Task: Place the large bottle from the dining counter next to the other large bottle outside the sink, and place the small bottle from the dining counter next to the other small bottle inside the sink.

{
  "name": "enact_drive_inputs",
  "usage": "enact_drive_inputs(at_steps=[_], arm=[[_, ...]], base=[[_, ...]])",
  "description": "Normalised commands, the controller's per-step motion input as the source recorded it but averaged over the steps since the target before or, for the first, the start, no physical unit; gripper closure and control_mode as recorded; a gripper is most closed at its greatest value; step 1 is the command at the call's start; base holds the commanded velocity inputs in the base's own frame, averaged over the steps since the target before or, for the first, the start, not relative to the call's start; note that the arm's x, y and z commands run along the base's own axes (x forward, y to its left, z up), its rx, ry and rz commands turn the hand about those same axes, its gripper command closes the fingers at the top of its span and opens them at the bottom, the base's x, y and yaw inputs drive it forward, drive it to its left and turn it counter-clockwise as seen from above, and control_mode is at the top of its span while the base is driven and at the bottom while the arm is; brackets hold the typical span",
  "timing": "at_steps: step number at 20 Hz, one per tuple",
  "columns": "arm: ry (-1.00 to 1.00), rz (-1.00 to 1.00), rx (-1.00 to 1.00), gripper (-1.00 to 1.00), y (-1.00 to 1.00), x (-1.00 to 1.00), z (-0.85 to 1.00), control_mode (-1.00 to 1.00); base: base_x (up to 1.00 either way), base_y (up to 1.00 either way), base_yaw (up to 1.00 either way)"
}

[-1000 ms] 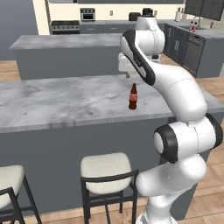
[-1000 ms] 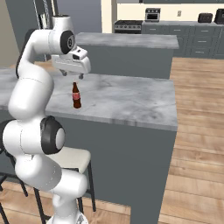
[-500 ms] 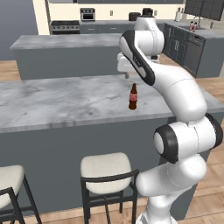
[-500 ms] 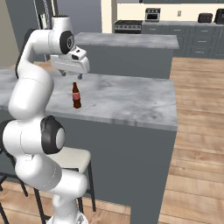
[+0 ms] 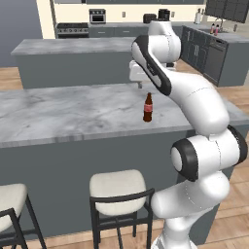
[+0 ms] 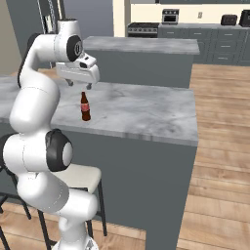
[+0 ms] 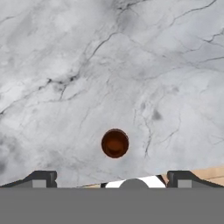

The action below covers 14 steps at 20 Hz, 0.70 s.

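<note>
Dining counter (image 5: pixel 73 112): long grey-white veined marble top on a dark grey base, running across the left base view from 9 o'clock to 3 o'clock. In the right base view its top (image 6: pixel 141 110) ends in a square corner toward 3 o'clock. In the hand view the marble (image 7: pixel 109 65) lies under the camera, with a sliver of wood floor at 4 o'clock.

Second marble-topped island (image 5: pixel 73 46): behind the counter, toward 11 o'clock in the left base view; also seen behind the counter in the right base view (image 6: pixel 146 45).

Stools: one pale-cushioned stool with a dark frame (image 5: pixel 118 187) stands below the counter's near edge at 6 o'clock in the left base view; part of another (image 5: pixel 9 204) shows at 8 o'clock.

Gripper (image 6: pixel 79 84): hangs directly above the small bottle, fingers pointing down, apart from the cap. In the hand view (image 7: pixel 112 180) the two dark tips sit at 7 and 5 o'clock, spread wide, nothing between them. Claw fully open, holding nothing.

Small bottle (image 5: pixel 148 108): dark-brown cola-style, red label and cap, upright on the counter, near its near edge and toward its right end in the left base view. In the right base view (image 6: pixel 85 107) it stands at 9 o'clock just below the hand. In the hand view it is seen from above as a round dark-red cap (image 7: pixel 115 143), slightly below centre, between the finger tips and a little ahead of them.
</note>
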Motion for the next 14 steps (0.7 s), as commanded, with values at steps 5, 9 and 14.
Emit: enact_drive_inputs(at_steps=[5, 9, 14], arm=[[0.0, 0.0, 0.0, -1.0, -0.27, 0.01, 0.0, -1.0], [0.01, 0.0, 0.0, -1.0, -0.11, 0.06, 0.0, -1.0], [0.0, 0.0, 0.0, -1.0, 0.01, 0.04, -0.08, -1.0]], base=[[0.0, 0.0, 0.0], [0.0, 0.0, 0.0], [0.0, 0.0, 0.0]])
